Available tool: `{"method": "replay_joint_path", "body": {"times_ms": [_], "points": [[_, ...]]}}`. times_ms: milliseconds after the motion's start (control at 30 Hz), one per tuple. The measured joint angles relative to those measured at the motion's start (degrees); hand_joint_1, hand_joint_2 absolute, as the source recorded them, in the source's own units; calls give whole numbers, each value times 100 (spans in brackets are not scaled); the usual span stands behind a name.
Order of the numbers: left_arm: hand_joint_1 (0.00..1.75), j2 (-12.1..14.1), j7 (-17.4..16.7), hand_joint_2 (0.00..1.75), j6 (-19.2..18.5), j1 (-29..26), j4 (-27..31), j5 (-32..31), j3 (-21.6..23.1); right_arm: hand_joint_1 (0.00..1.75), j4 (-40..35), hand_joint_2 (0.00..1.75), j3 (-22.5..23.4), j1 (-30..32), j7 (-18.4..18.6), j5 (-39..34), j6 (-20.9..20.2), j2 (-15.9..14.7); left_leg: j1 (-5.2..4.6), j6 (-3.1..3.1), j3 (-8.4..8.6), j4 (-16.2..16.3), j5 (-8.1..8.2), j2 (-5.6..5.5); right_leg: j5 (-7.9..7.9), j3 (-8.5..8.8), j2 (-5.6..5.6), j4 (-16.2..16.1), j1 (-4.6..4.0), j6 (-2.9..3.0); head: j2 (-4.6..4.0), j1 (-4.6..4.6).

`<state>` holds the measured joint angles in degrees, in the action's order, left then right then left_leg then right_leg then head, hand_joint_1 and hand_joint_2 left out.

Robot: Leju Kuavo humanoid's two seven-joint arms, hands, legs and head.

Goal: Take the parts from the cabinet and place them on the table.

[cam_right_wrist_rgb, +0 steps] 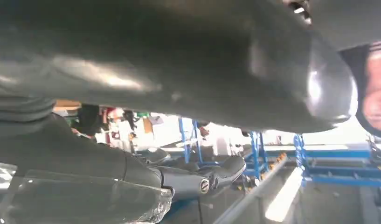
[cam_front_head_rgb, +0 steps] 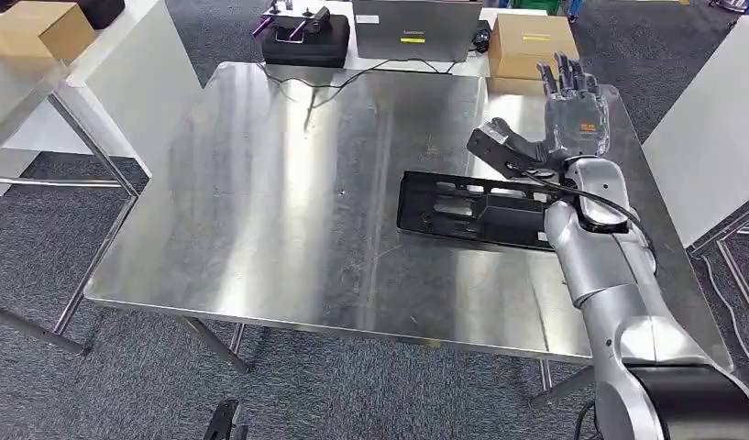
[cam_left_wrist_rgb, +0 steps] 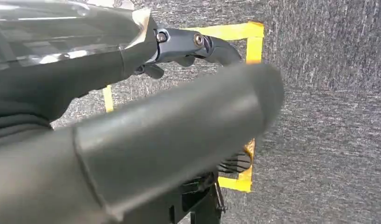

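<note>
A long black plastic part (cam_front_head_rgb: 476,209) was seen lying flat on the steel table (cam_front_head_rgb: 288,211), toward the table's right side, its right end hidden behind the robot's right forearm. The right hand (cam_front_head_rgb: 556,124) was raised just beyond the part's far right end, fingers stretched upward and apart, the thumb (cam_front_head_rgb: 499,147) spread out to the left; nothing was held in it, and no contact with the part could be made out. In the right wrist view the thumb (cam_right_wrist_rgb: 179,60) was shown large and blurred, with a dark finger (cam_right_wrist_rgb: 211,175) extended below it and blue racking (cam_right_wrist_rgb: 281,154) in the background.

The left hand (cam_left_wrist_rgb: 132,116) was recorded in its own wrist view, hanging over grey carpet (cam_left_wrist_rgb: 328,116) marked with yellow tape (cam_left_wrist_rgb: 251,37); the thumb (cam_left_wrist_rgb: 179,135) was stretched out and a dark finger (cam_left_wrist_rgb: 197,44) lay extended, with nothing seen in the grasp.

At the far edge of the table a cardboard box (cam_front_head_rgb: 531,44), an open laptop (cam_front_head_rgb: 416,27) and a black case (cam_front_head_rgb: 306,38) were placed. Another cardboard box (cam_front_head_rgb: 40,29) was set on a white table (cam_front_head_rgb: 123,64) at the left
</note>
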<state>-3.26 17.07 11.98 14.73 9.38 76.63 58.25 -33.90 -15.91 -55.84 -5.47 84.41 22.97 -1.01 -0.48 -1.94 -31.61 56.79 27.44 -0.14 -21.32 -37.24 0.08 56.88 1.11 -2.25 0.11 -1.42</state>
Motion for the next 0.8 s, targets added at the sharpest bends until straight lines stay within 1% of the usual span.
{"method": "replay_joint_path", "body": {"times_ms": [33, 167, 233, 267, 300, 333, 367, 400, 433, 467, 500, 533, 567, 600, 633, 667, 700, 733, 767, 800], "points": [[0, 9, 0, 0, -4, 0, 0, 2, -2, 0, -115, 0, -33, 37, -34, -8, -24, -13, -12, -30, -8, 28, 21, -1, 2, -1, -1, -10, 24, -3, 0, -4], [0, 15, 13, 0, -26, 0, 0, 31, -9, 0, -279, 0, -116, 97, -151, -81, -74, -37, -9, -64, -21, 66, 42, 1, 6, 8, 1, -9, 26, -11, 0, -9], [0, 20, 24, 0, -42, 0, 0, 39, -11, 0, -317, 0, -131, 105, -179, -103, -81, -41, -16, -84, -27, 84, 44, -1, 21, 23, 0, -23, 31, -35, 0, -7], [0, 20, 28, 0, -48, 1, 0, 42, -11, 0, -343, 0, -138, 104, -183, -105, -85, -41, -17, -107, -16, 64, 25, -1, 37, 43, 1, -54, 27, -60, 0, -9], [0, 15, 35, 0, -52, 3, 0, 44, -11, 0, -382, 0, -140, 104, -188, -109, -85, -46, 72, -159, 64, -36, -49, 15, 17, -5, 0, -39, 4, -75, 0, -13], [0, 13, 39, 0, -52, 3, 0, 46, -11, 0, -393, 0, -140, 99, -190, -116, -85, -72, 58, -160, 90, -72, -74, 32, -30, -36, 3, 45, 13, -65, 0, -2], [0, 13, 39, 0, -52, 6, 0, 61, -11, 0, -395, 0, -151, 86, -194, -118, -85, -74, 81, -188, 98, -81, -89, 42, -203, -185, 1, 391, 12, -36, 0, 31], [0, 13, 39, 0, -59, 5, 0, 76, -13, 0, -395, 0, -166, 96, -199, -118, -85, -78, 86, -188, 97, -80, -88, 46, -394, -409, 1, 878, 16, -21, 0, 30], [0, 9, 37, 0, -61, 3, 0, 76, -13, 0, -395, 0, -173, 129, -201, -118, -85, -94, 87, -188, 96, -79, -87, 46, -559, -642, 0, 1360, 25, -20, -2, 33], [0, 4, 37, 0, -61, 1, 0, 77, -13, 0, -395, 0, -179, 165, -201, -118, -87, -103, 90, -183, 93, -75, -82, 41, -652, -825, 0, 1724, 34, -37, 0, 31], [0, 4, 37, 0, -61, -2, 0, 76, -13, 0, -395, 0, -188, 198, -201, -118, -87, -111, 96, -175, 97, -72, -77, 36, -640, -883, -1, 1804, 43, -76, 0, 39], [0, 2, 37, 0, -63, -2, 0, 79, -13, 0, -395, 0, -197, 208, -212, -120, -87, -116, 105, -156, 104, -68, -64, 31, -524, -778, -3, 1576, 60, -136, 0, 39], [0, -2, 37, 0, -70, -1, 0, 85, -13, 0, -395, 0, -214, 203, -236, -137, -87, -116, 118, -127, 114, -54, -44, 28, -321, -537, -6, 1101, 77, -206, 0, 44], [0, -7, 37, 0, -70, -1, 0, 85, -13, 0, -395, 0, -223, 198, -253, -144, -87, -116, 134, -85, 126, -27, -9, 26, -98, -231, -18, 494, 98, -271, 0, 42], [0, -7, 37, 0, -79, 0, 0, 85, -13, 0, -395, 0, -229, 196, -277, -159, -87, -116, 134, -31, 123, 12, 35, 27, -12, -32, -48, 33, 119, -289, 0, 52], [0, 2, 37, 0, -85, 7, 0, 85, -15, 0, -395, 0, -240, 196, -302, -173, -87, -116, 92, 17, 75, 39, 67, 12, -49, 66, -6, 38, 35, -228, 0, 72], [0, 2, 37, 0, -85, 8, 0, 85, -13, 0, -393, 0, -249, 214, -310, -179, -85, -120, 91, 34, 74, 45, 69, 15, -50, 36, 6, 42, 52, -150, 0, 48], [0, 0, 37, 0, -87, 7, 0, 85, -13, 0, -393, 0, -251, 240, -312, -186, -81, -127, 104, 42, 77, 42, 66, 13, -63, 20, 8, 56, 37, -133, 0, 31], [0, -2, 37, 0, -90, 6, 0, 85, -13, 0, -393, 0, -251, 252, -312, -197, -79, -144, 112, 51, 77, 30, 67, 12, -80, 6, 12, 80, 32, -106, 0, 37], [0, 0, 37, 0, -90, 7, 0, 85, -13, 0, -395, 0, -254, 251, -312, -203, -76, -149, 125, 86, 78, 44, 108, 12, -77, 14, 14, 63, 81, -55, 0, 28]]}}
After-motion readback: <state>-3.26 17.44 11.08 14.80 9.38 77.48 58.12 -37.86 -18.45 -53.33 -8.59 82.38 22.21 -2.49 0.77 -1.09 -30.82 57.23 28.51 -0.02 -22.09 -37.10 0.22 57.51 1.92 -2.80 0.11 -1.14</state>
